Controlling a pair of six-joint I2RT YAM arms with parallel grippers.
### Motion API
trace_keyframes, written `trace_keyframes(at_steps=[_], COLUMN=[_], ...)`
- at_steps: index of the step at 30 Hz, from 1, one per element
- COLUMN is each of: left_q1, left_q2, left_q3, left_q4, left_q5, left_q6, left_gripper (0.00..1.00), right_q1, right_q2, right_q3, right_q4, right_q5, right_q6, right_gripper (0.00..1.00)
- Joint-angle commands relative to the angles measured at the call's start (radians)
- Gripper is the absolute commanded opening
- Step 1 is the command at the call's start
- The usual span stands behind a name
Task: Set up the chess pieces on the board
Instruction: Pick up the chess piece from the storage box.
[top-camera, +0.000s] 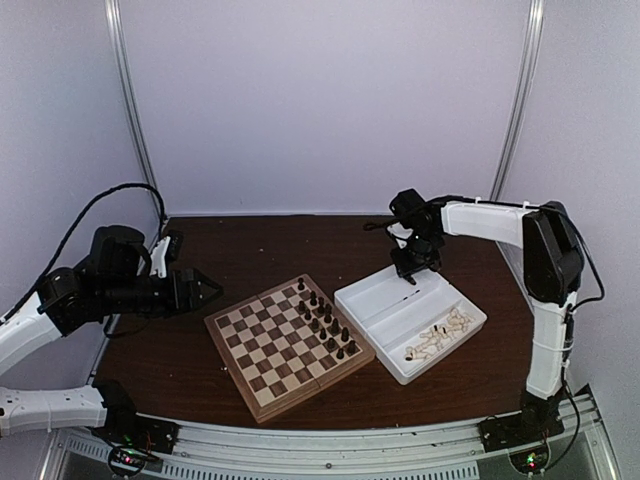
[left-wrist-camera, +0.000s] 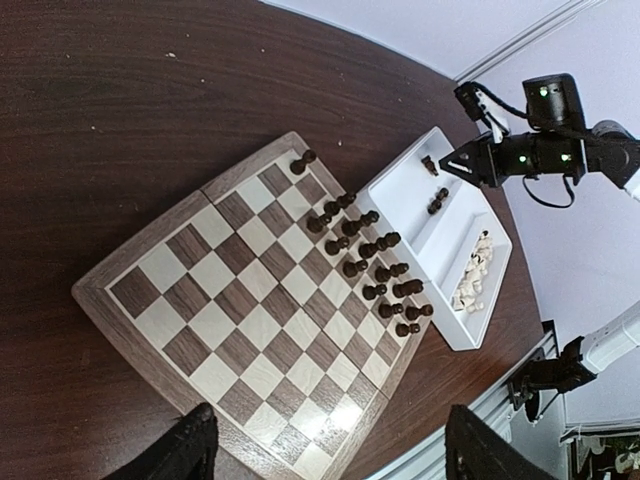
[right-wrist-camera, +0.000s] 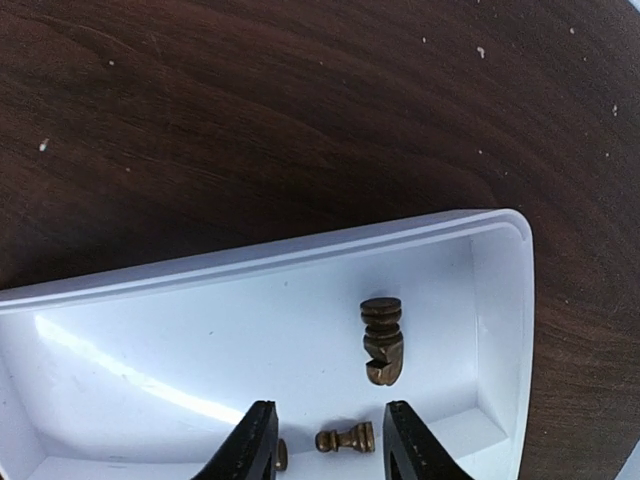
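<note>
The board (top-camera: 258, 350) lies between the arms, with several dark chess pieces (top-camera: 325, 322) standing in two rows along its right edge. In the left wrist view those dark pieces (left-wrist-camera: 370, 260) fill the board's (left-wrist-camera: 230, 300) far side. My right gripper (right-wrist-camera: 330, 410) hangs open over the white tray's far compartment. A dark pawn (right-wrist-camera: 347, 438) lies on its side between the fingers, apart from both. A dark knight (right-wrist-camera: 383, 342) lies just beyond it, and a third dark piece (right-wrist-camera: 281, 455) peeks from behind the left finger. My left gripper (left-wrist-camera: 335, 445) is open above the board's near-left edge and holds nothing.
The white two-compartment tray (top-camera: 372, 283) sits right of the board, almost touching it. Several cream pieces (top-camera: 440, 338) lie piled in its near compartment. Dark wooden tabletop (top-camera: 270, 250) stretches behind the board. Grey walls close in the back and sides.
</note>
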Motion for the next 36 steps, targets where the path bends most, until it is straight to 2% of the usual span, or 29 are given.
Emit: trace_keyframes(at_steps=[1, 14, 22, 26, 36], left_q1=[0.007, 0.007, 0.007, 0.007, 0.007], left_q2=[-0.003, 0.039, 0.042, 0.038, 0.056], left_q3=[0.035, 0.061, 0.066, 0.06, 0.018], left_q4=[0.013, 0.006, 0.007, 0.011, 0.093], left_q5=[0.004, 0.003, 0.006, 0.008, 0.08], left_q6=[0.01, 0.012, 0.006, -0.001, 0.023], left_gripper=[0.78, 0.78, 0.78, 0.78, 0.78], right_q1=[-0.018, -0.081, -0.092, -0.092, -0.032], right_q2=[0.047, 0.135, 0.157, 0.118, -0.152], right_q3=[0.026, 0.003, 0.009, -0.012, -0.151], right_q4=[0.045, 0.087, 0.092, 0.097, 0.147], right_q5=[0.043, 0.023, -0.017, -0.062, -0.187], right_q6=[-0.003, 0.009, 0.012, 0.015, 0.085], right_gripper=[0.4, 0.35, 0.2, 0.12, 0.11])
